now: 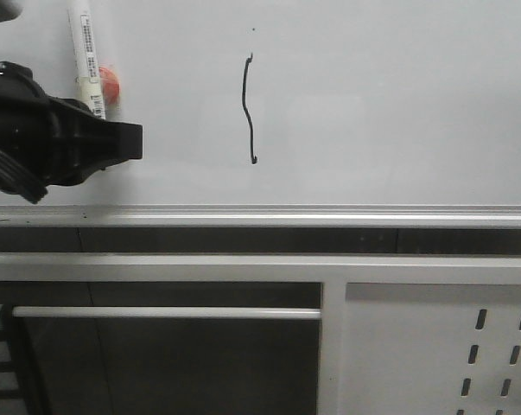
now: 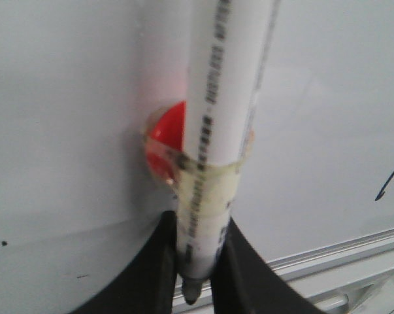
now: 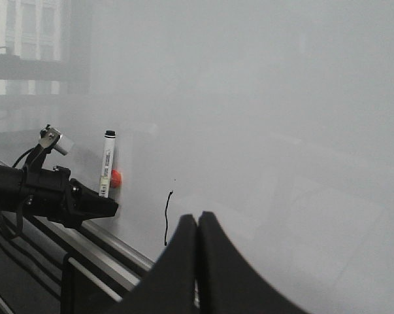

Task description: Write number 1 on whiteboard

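Note:
The number 1 (image 1: 249,108) is a thin black wavy stroke on the whiteboard (image 1: 390,104), above its silver rail (image 1: 329,212). It also shows in the right wrist view (image 3: 166,219). My left gripper (image 1: 126,138) is left of the stroke, shut on the lower end of a white marker (image 2: 219,118). The marker stands upright against the board (image 1: 86,52), with a red round magnet (image 2: 165,134) taped to it. The dark tip of the marker pokes out between the fingers. My right gripper (image 3: 198,219) is shut and empty, back from the board, and does not show in the front view.
Below the rail run a dark gap and a white frame bar (image 1: 243,266). A white perforated panel (image 1: 441,354) is at the lower right and a white rod (image 1: 165,312) at the lower left. A tiny dark speck (image 1: 253,28) sits above the stroke.

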